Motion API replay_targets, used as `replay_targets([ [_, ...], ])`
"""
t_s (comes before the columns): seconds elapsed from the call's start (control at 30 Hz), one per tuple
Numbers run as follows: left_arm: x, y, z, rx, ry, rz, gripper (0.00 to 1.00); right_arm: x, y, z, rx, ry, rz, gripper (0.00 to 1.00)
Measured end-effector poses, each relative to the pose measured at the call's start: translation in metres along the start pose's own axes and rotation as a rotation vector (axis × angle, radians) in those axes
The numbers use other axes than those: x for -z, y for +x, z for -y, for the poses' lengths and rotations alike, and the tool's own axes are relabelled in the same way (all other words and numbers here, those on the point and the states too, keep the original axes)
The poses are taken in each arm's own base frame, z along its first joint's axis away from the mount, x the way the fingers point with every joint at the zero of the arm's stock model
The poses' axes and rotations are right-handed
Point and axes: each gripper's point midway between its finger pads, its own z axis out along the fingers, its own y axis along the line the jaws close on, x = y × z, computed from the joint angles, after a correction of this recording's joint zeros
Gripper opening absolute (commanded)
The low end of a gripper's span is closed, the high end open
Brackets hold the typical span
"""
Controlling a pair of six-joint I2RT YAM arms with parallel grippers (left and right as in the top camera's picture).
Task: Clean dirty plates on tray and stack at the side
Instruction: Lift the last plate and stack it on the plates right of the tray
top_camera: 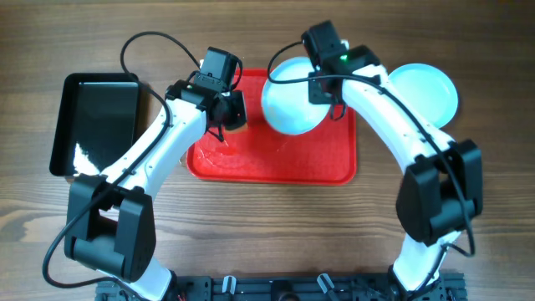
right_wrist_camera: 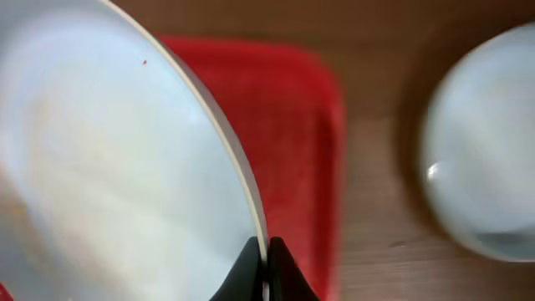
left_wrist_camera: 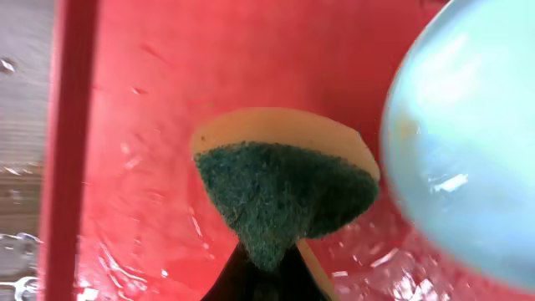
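- Wooden counter (top_camera: 251, 217) fills frame.
- Red tray (top_camera: 276, 163) at centre, floor wet with droplets.
- Black tray (top_camera: 100, 117) at upper left, well apart from red tray.
- Left arm (top_camera: 159, 150) crosses gap between them.
- Held plate (top_camera: 288, 104) over red tray's upper right, overhanging top rim. Right jaws clamped on its edge, right arm (top_camera: 393, 125) hiding part of it.
- Second plate (top_camera: 426, 92) flat on counter at upper right, beside red tray.
- Sponge (left_wrist_camera: 284, 184), yellow with green scrub face, pinched in left jaws above tray's upper left, just beside held plate.
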Motion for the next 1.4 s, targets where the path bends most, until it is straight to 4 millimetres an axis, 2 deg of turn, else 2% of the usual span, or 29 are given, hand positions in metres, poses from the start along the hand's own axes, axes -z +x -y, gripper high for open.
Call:
replay_targets([
  [0.2, -0.002, 0.009, 0.004, 0.004, 0.032, -0.037, 0.04, 0.038, -0.019, 0.037, 0.042, 0.158, 0.118, 0.04],
  [0.33, -0.002, 0.01, 0.006, 0.004, 0.041, -0.043, 0.04, 0.077, -0.031, 0.051, 0.144, 0.295, 0.224, 0.04],
  [0.43, -0.002, 0.011, 0.006, 0.004, 0.046, -0.047, 0.04, 0.105, -0.036, 0.05, 0.259, 0.414, 0.291, 0.04],
  [0.5, -0.002, 0.011, 0.006, 0.004, 0.046, -0.048, 0.04, 0.122, -0.039, 0.042, 0.355, 0.495, 0.332, 0.04],
  [0.63, -0.002, 0.011, 0.006, 0.004, 0.046, -0.048, 0.05, 0.144, -0.044, 0.021, 0.496, 0.575, 0.391, 0.04],
  [0.73, -0.002, 0.011, 0.006, 0.004, 0.046, -0.048, 0.05, 0.155, -0.046, 0.016, 0.552, 0.63, 0.411, 0.04],
  [1.0, -0.002, 0.011, 0.006, 0.005, 0.045, -0.05, 0.05, 0.162, -0.048, 0.023, 0.572, 0.697, 0.408, 0.04],
  [1.17, -0.002, 0.012, 0.006, 0.005, 0.044, -0.052, 0.05, 0.158, -0.045, 0.022, 0.562, 0.672, 0.401, 0.04],
  [1.27, -0.002, 0.012, 0.006, 0.005, 0.044, -0.052, 0.05, 0.14, -0.036, 0.009, 0.561, 0.525, 0.365, 0.04],
  [1.4, -0.002, 0.012, 0.006, 0.005, 0.044, -0.052, 0.05, 0.103, -0.02, -0.017, 0.515, 0.149, 0.264, 0.04],
])
